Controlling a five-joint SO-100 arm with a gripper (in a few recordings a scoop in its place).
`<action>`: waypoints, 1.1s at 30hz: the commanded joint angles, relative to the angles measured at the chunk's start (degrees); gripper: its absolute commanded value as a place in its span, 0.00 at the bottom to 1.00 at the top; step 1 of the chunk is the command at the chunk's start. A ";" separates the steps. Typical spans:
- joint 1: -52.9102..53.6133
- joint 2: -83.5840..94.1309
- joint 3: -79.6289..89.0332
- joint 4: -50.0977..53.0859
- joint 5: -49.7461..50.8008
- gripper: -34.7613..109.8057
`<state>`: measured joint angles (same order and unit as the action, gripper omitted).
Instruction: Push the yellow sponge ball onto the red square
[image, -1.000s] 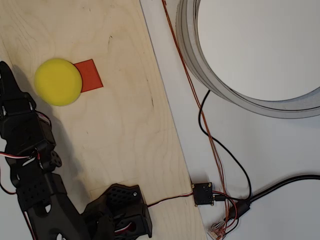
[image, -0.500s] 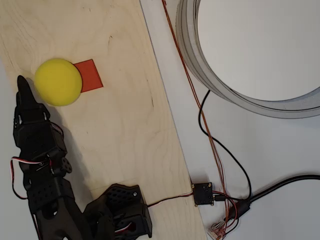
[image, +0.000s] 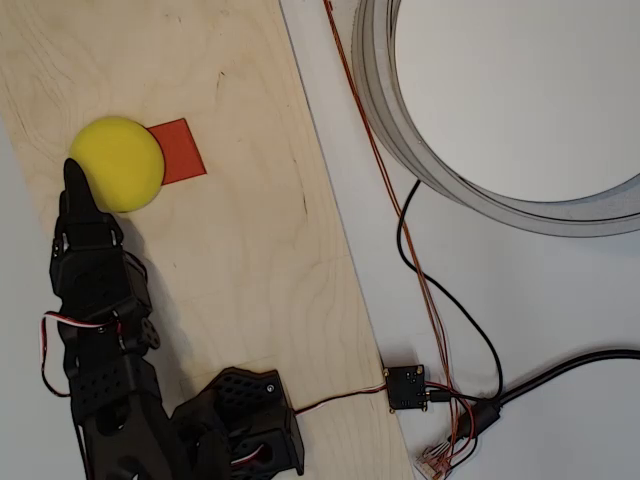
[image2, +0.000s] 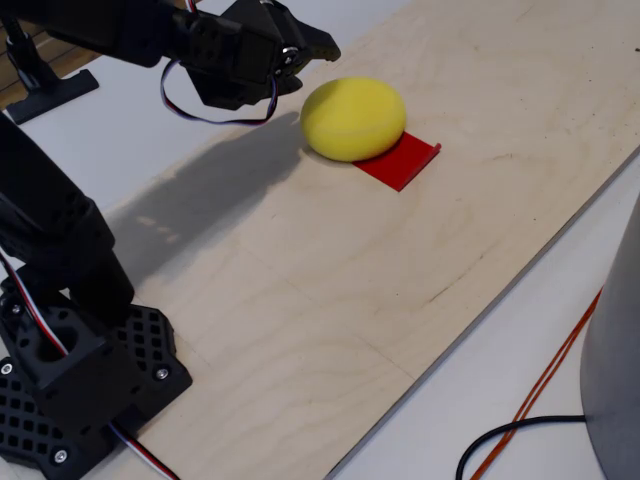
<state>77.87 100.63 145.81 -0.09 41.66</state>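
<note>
Yellow sponge ball (image: 117, 164): on plywood worktop (image: 240, 250), upper-left area in overhead view, overlapping left part of red square (image: 180, 150). Red square: flat, slightly tilted, showing at ball's 3 o'clock in overhead view.

Tool (image: 76, 180): black, tip at ball's 8 o'clock in overhead view, touching or just beside ball's edge; fingers part open, holding nothing. In fixed view tool (image2: 318, 46) sits at ball's (image2: 354, 118) 10 o'clock.

Arm base (image: 235, 420): black, at worktop's lower edge in overhead view.

Large grey ring (image: 480, 190): off worktop, upper right, overhead view.
</note>
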 joint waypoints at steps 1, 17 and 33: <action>1.85 0.70 0.88 -2.37 -0.09 0.37; 6.50 -3.16 -0.62 -4.04 -0.26 0.37; 12.83 -3.08 -1.14 -4.04 -2.37 0.36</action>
<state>88.24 96.94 145.37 -3.43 39.29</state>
